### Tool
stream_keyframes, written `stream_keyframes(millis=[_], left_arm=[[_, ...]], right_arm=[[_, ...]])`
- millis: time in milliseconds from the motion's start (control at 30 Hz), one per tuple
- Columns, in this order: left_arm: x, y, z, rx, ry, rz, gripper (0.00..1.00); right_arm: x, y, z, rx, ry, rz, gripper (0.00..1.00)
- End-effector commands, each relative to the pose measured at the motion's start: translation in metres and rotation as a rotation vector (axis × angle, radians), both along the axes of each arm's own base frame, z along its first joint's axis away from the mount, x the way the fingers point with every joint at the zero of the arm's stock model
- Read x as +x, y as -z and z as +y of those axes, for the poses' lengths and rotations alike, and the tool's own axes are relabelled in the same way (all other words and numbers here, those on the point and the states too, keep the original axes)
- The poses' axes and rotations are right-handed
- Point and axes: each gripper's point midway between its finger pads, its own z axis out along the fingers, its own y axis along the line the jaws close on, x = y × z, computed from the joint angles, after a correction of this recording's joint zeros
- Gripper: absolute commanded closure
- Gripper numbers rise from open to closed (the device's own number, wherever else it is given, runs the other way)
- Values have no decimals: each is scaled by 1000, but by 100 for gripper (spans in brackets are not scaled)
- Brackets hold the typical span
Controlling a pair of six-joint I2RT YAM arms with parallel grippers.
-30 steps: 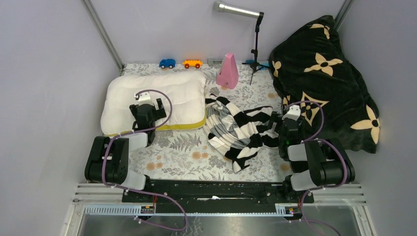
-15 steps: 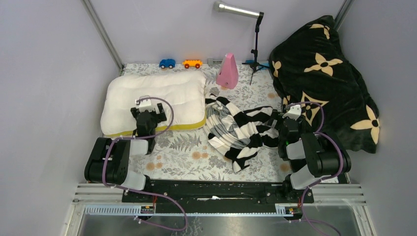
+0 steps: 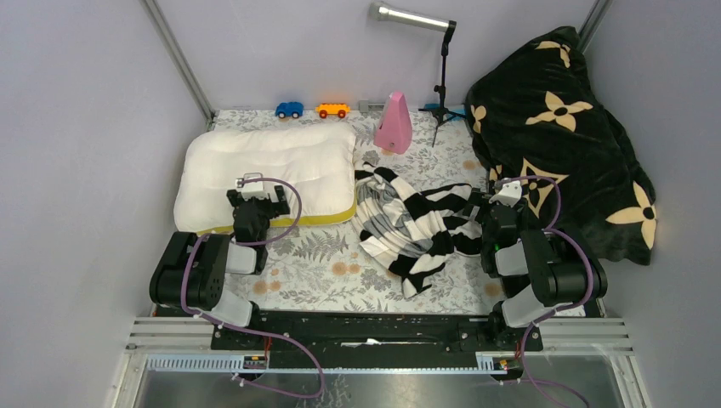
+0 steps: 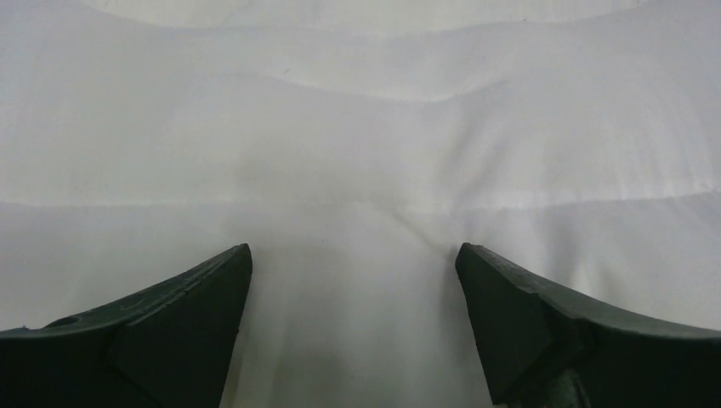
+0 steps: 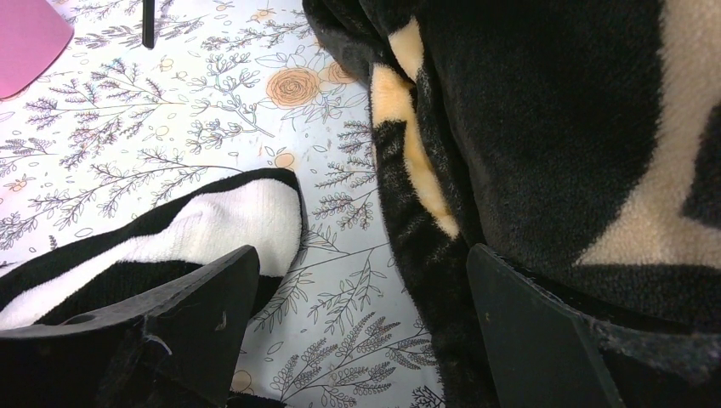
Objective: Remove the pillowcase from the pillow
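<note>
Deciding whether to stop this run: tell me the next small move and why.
Probably just pull both arms home: the pillowcase lies at the right, away from the bare pillow, not covering it, and the left gripper and right gripper stand open, holding nothing.

2 arms (image 3: 197,274): black, grey joint shells | cables (image 3: 292,208): purple loops | wrist blocks (image 3: 249,179): white | fingers (image 4: 170,327): dark wedges

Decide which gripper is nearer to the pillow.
Left. The left gripper hangs open over the near edge of the pillow; the right gripper, also open, sits between the striped cloth and the black pillowcase.
</note>
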Motion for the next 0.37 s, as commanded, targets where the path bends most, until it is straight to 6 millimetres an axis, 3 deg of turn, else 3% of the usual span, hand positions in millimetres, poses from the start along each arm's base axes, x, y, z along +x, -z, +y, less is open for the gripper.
stream_keyframes(millis=[0, 333], left_arm=[[2, -11, -8, 2, 49, -55, 1], [5, -10, -7, -13, 58, -44, 1]], right_arm=[[5, -15, -7, -17, 28, -60, 1], [4, -15, -7, -17, 29, -60, 1]])
